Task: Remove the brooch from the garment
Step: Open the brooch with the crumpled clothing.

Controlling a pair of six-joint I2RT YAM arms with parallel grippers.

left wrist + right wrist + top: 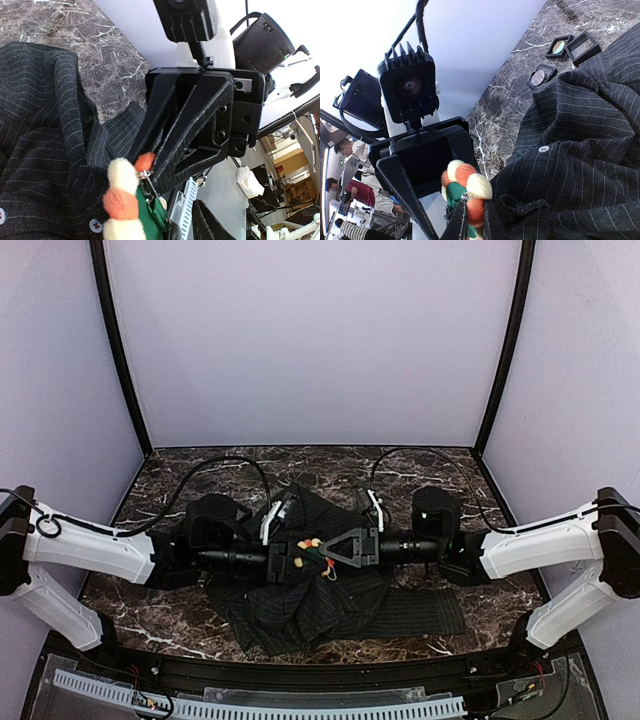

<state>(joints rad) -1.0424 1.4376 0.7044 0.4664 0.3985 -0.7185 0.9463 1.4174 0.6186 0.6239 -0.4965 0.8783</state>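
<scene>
1. Clamping the brooch point(464, 187) is the right gripper point(471, 212), whose two fingers are seen drawn together on the lower beads of the flower.
2. From the left wrist view the same fingers are seen tapering to a point at the brooch's metal pin, beside a white bead and an orange bead.
3. The left gripper point(288, 562) is met tip to tip with the right one. Whether its jaws are apart or together cannot be told, since the brooch and the cloth hide its fingertips.
4. The brooch is held over the middle of the surface point(200, 480), just beside a raised fold of the garment point(300, 615). Whether it is pinned to the cloth cannot be told.
5. The garment, dark with fine pinstripes, is bunched at the middle of the surface and spread toward the near edge. A white button point(543, 149) is shown on it.
6. Three small square black boxes point(559, 46) are laid on the bare marble near the garment's hem.
</scene>
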